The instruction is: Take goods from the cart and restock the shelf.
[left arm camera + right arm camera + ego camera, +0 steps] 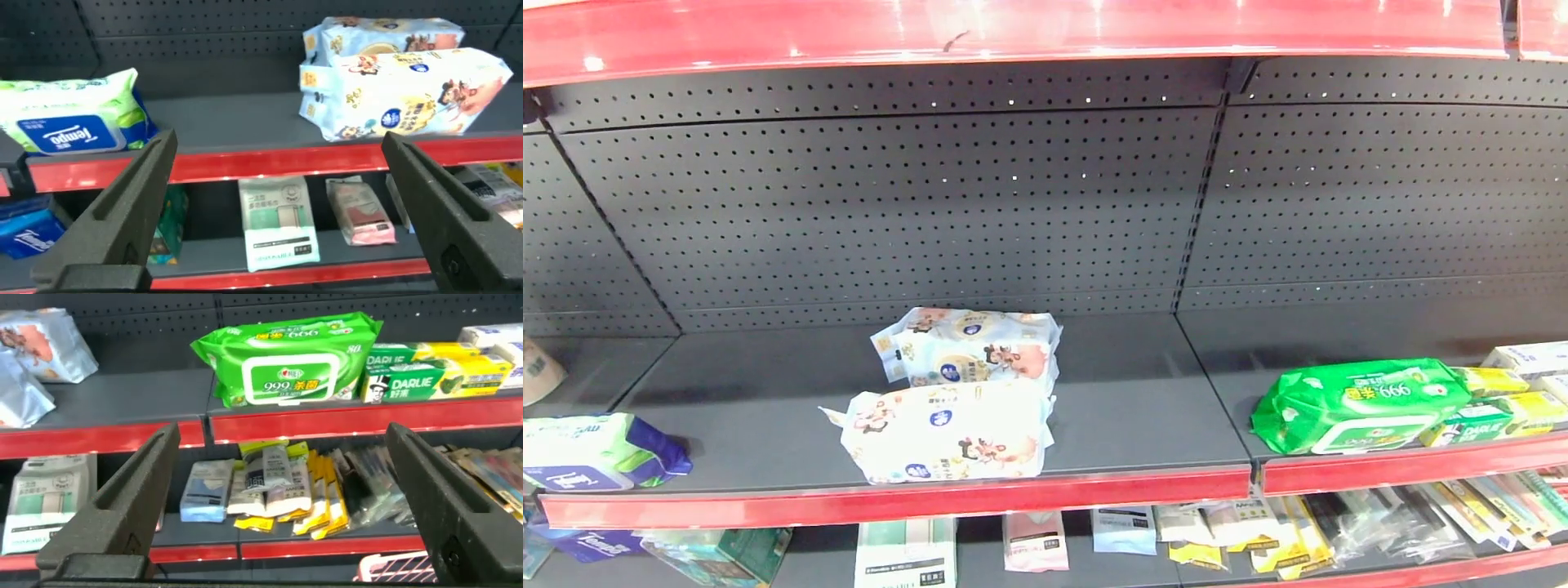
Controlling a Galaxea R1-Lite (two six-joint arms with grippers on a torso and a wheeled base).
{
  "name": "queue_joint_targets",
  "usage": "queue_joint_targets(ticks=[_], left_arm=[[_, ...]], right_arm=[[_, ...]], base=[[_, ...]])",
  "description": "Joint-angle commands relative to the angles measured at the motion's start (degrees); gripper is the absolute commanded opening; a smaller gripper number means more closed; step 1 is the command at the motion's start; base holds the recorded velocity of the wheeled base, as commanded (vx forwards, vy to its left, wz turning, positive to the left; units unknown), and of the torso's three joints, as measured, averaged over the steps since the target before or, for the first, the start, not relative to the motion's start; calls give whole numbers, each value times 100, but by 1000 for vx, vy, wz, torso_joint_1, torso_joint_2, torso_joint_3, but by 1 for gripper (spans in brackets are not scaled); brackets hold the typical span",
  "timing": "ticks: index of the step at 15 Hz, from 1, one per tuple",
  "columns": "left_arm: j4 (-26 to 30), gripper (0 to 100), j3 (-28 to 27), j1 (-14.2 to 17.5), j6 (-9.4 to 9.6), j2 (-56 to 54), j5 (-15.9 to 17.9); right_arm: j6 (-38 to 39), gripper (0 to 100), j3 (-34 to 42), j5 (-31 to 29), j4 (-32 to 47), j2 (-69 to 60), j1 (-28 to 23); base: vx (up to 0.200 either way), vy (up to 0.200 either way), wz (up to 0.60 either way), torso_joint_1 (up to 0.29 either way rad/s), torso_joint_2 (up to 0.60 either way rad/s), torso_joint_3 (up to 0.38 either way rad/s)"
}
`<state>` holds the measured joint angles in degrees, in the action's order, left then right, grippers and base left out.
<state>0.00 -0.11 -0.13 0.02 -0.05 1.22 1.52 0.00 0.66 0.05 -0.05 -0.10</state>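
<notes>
1. Take the grey shelf point(1135, 408) with the red front edge as your landmark; it carries everything in points 2 to 4.
2. Near the shelf's middle lie two white packs with cartoon print. The front pack point(947, 433) sits at the red edge, and the rear pack point(968, 347) lies just behind it, touching it.
3. Toward the shelf's right end a green wipes pack point(1356, 404) with a white lid flap lies flat at the front edge. Yellow-green boxes point(1494, 408) lie just beside it, farther right.
4. At the shelf's left end lies a green-and-blue pack point(596, 453) with a blue label.
5. Below the shelf, a lower shelf point(825, 559) holds a row of small packets point(1258, 531).
6. Every pack bears printed labels; the green pack's print reads upside down in the head view.
7. Your left gripper point(278, 140) hangs before the shelf's red edge, fingers spread wide, holding nothing.
8. Your right gripper point(283, 433) hangs before the shelf near the green wipes pack, likewise spread and holding nothing.
</notes>
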Motion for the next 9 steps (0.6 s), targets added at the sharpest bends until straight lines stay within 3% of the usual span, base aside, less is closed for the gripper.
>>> queue_joint_targets(ticks=[1,3,4,5,6,7,8,9], left_arm=[[0,100,2,-4,6,5,1],[-26,100,-7,-4,77,5,-8],[0,100,-508,-22,85,216,-25],[35,100,-1422,-83,-152,1191,-69],[-9,100,-2503,-66,-1066,2466,-254],[35,100,-2758,-22,-1127,3072,-544],[62,100,-2749,40,-1057,3389,-781],[97,100,-2696,57,-591,4074,-1062]], right_arm=[[-3,100,0,4,-5,14,1],[-100,100,0,4,4,14,1],[-108,100,0,4,4,14,1],[-108,100,0,4,4,14,1],[-108,100,0,4,4,14,10],[-108,100,0,4,4,14,1],[-108,100,0,4,4,14,1],[-108,100,0,4,4,14,10]], base=[[0,0,0,0,0,0],[0,0,0,0,0,0],[0,0,0,0,0,0],[0,0,0,0,0,0],[0,0,0,0,0,0],[0,0,0,0,0,0],[0,0,0,0,0,0],[0,0,0,0,0,0]])
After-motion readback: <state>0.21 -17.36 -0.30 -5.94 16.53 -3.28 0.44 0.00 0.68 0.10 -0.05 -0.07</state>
